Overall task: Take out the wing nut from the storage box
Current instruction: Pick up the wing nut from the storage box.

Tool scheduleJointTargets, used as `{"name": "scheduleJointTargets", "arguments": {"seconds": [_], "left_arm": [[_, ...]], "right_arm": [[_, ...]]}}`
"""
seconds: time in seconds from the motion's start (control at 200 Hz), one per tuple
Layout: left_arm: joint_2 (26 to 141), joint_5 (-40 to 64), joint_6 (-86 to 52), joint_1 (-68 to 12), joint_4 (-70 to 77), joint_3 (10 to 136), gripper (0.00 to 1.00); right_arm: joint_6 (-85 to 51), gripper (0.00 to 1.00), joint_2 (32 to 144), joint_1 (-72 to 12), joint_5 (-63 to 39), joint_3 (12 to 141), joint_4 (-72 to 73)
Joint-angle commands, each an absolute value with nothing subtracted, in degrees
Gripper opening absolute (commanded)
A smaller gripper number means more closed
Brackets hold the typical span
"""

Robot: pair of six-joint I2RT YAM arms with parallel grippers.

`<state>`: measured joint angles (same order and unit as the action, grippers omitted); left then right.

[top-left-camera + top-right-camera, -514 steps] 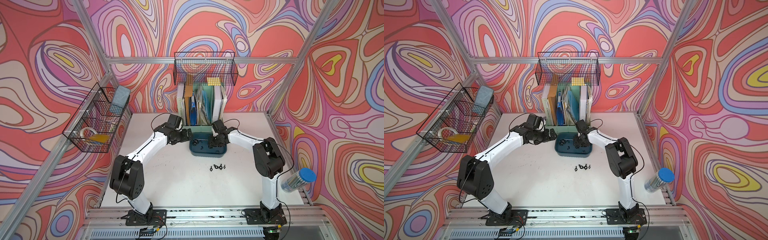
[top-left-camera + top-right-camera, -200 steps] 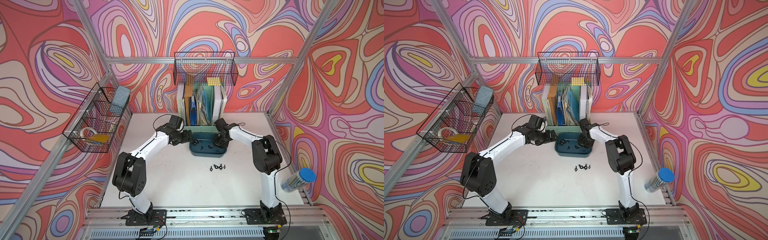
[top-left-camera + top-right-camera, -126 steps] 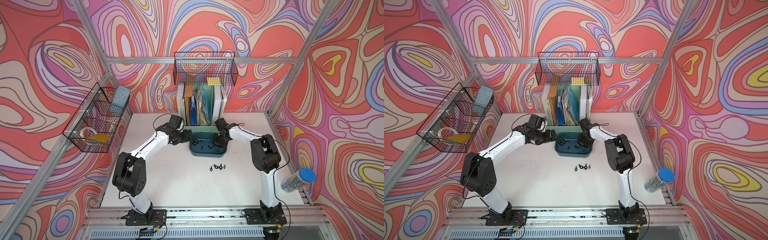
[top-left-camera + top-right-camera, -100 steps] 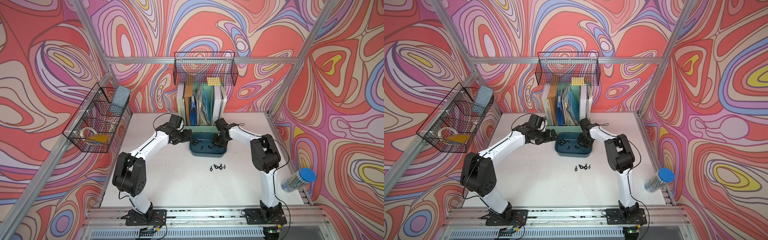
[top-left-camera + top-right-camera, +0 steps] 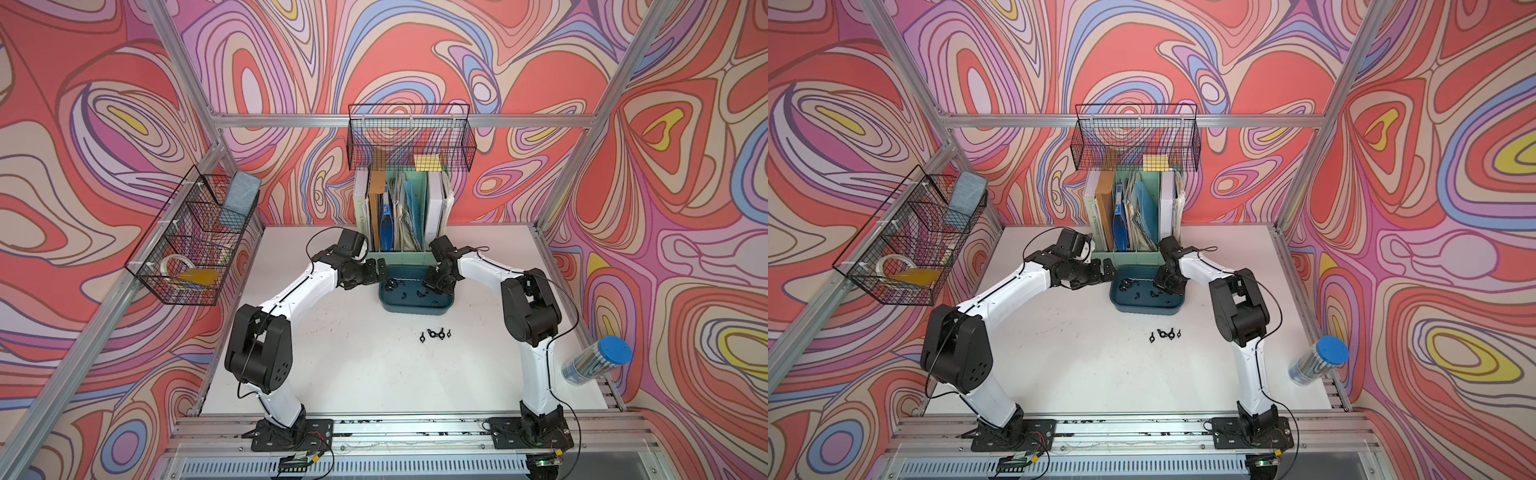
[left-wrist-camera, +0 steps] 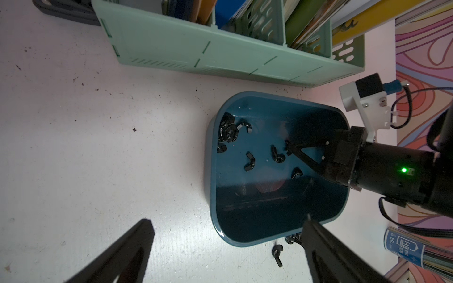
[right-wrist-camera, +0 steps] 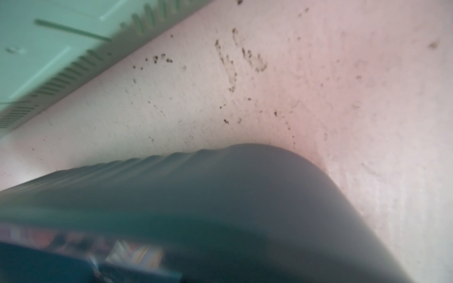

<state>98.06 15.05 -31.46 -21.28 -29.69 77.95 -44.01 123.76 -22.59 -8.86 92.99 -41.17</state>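
The storage box [image 5: 415, 306] is a shallow dark teal tub in front of the file holder, seen in both top views [image 5: 1147, 308]. Several black wing nuts lie on its floor, one of them [image 6: 250, 161] near the middle. My right gripper [image 6: 288, 146] reaches down into the box with its fingers met in a point on the floor. A small black wing nut pokes out on both sides of the tips. My left gripper [image 6: 227, 219] hovers wide open over the box's left edge [image 5: 380, 269], holding nothing. The right wrist view shows the blurred outer box wall [image 7: 220, 196].
Four wing nuts [image 5: 435, 333] lie together on the white table in front of the box. The mint-green file holder [image 5: 399, 253] stands right behind it. Black wire baskets hang at the back [image 5: 409, 141] and left [image 5: 191, 245]. A pen tube [image 5: 596, 359] lies at the right edge.
My right gripper has shut inside the box, and its arm has shifted slightly toward the box's right side. The left gripper has opened a little wider.
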Motion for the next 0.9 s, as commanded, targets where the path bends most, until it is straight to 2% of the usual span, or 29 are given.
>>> {"name": "scheduleJointTargets", "arguments": {"seconds": [0.0, 0.115, 0.371, 0.506, 0.741, 0.896], "left_arm": [[98.4, 15.3, -31.0, -20.9, -31.2, 79.4, 0.99], [97.9, 15.2, -31.7, -20.9, -30.4, 78.9, 0.99], [97.7, 19.6, -33.3, -20.9, -28.6, 78.9, 0.97], [97.1, 22.1, -35.2, -20.9, -27.3, 78.7, 0.88], [95.8, 28.3, -40.6, -20.9, -22.6, 76.9, 0.76], [96.4, 34.0, -46.9, -21.0, -17.2, 75.2, 0.60]], "right_arm": [[-43.7, 0.03, 123.2, -22.4, -8.3, 92.2, -41.7], [-42.9, 0.00, 122.1, -22.4, -8.3, 91.6, -41.0], [-38.9, 0.00, 116.3, -22.4, -10.3, 87.7, -35.3], [-36.1, 0.00, 111.5, -22.4, -12.5, 84.0, -30.3], [-31.3, 0.00, 103.5, -23.7, -14.5, 78.6, -24.1], [-29.0, 0.00, 99.4, -26.4, -14.3, 76.6, -21.9]]}}
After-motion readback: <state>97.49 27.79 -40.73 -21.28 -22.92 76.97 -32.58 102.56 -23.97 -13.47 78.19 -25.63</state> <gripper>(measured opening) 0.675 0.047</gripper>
